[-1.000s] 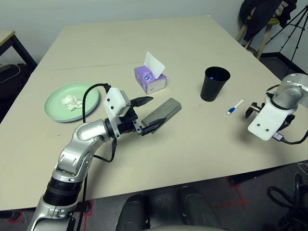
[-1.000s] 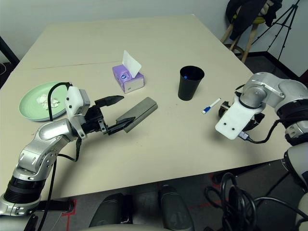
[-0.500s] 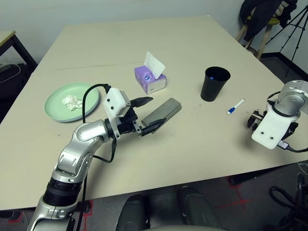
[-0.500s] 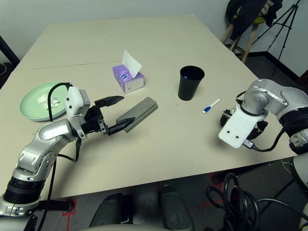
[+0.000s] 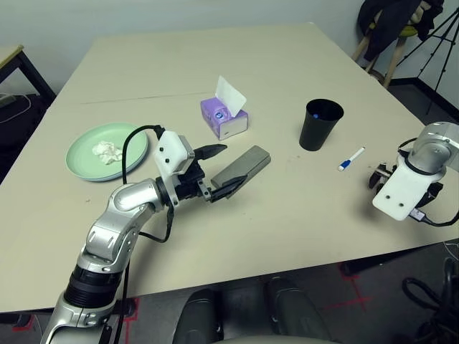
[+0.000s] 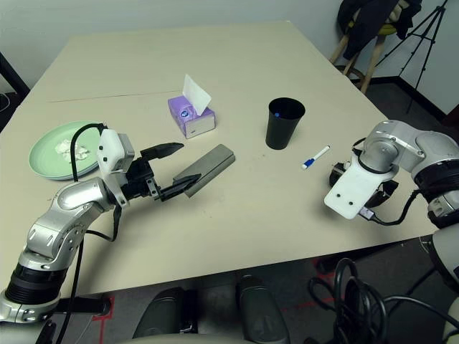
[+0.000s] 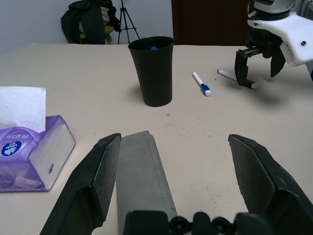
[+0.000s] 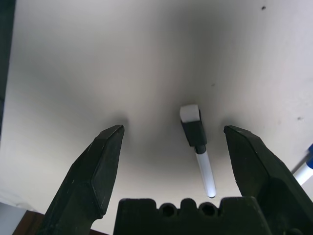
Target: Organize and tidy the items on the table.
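Right end effector (image 8: 168, 161), spread, hangs over a pen (image 8: 198, 147) at frame right; left end effector (image 7: 176, 188), spread, beside the case (image 7: 142, 181) at center.

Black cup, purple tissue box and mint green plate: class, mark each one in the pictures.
black cup (image 5: 320, 127), left eye view, on its outer wall.
purple tissue box (image 5: 224, 119), left eye view, on its purple top face.
mint green plate (image 5: 80, 152), left eye view, on its bare rim.

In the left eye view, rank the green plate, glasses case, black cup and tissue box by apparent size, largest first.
1. green plate, clearly largest.
2. glasses case, partly hidden behind the left gripper.
3. black cup and tissue box: they look alike, and the raised tissue blurs it, so no ranking between them.
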### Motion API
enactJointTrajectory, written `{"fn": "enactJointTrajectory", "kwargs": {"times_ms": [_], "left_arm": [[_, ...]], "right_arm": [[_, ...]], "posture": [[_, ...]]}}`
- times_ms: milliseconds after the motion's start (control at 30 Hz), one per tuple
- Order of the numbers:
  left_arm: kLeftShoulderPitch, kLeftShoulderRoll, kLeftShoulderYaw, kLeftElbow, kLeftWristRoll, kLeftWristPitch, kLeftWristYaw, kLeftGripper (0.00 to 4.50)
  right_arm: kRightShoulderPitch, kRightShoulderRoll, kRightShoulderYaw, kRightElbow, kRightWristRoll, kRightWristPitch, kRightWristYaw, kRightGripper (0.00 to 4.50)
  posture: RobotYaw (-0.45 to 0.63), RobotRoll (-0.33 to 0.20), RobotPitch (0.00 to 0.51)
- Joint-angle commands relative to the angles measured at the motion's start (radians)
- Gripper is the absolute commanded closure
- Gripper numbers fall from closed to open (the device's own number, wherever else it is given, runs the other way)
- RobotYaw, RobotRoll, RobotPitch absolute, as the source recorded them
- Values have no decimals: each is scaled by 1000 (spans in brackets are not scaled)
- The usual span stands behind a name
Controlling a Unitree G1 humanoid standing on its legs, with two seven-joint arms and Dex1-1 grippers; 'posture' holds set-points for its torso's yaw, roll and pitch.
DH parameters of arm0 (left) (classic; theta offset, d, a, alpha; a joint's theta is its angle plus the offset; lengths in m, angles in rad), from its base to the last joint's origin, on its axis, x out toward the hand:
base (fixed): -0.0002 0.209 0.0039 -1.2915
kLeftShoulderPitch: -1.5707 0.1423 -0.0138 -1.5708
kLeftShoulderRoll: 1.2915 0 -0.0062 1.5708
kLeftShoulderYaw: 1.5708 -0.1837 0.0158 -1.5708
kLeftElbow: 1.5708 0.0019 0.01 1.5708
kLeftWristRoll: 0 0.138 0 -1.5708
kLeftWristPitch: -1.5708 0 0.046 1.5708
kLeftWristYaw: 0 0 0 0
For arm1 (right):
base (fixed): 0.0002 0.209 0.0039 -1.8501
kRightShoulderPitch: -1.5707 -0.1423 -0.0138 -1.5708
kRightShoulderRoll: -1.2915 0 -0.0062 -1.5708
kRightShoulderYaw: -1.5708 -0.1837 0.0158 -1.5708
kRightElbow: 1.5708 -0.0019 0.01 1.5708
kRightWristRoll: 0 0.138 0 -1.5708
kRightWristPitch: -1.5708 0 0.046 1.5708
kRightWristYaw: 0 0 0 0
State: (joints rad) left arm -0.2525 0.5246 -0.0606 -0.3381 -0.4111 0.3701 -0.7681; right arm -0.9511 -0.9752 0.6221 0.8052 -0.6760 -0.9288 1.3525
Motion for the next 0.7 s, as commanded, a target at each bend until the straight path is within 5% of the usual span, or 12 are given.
{"fn": "enactJointTrajectory", "kwargs": {"times_ms": [33,500,700], "left_arm": [[16,7,-4,-19,8,12,4,57],[14,9,-4,-15,7,11,-1,57],[15,13,-2,-18,7,14,0,0]], "right_arm": [[-3,2,17,26,-27,-17,-29,0],[89,-8,-1,-32,2,-8,-48,0],[107,-1,-3,-34,-10,-6,-89,1676]], "posture": [[1,0,116],[-7,0,127],[-6,0,131]]}}
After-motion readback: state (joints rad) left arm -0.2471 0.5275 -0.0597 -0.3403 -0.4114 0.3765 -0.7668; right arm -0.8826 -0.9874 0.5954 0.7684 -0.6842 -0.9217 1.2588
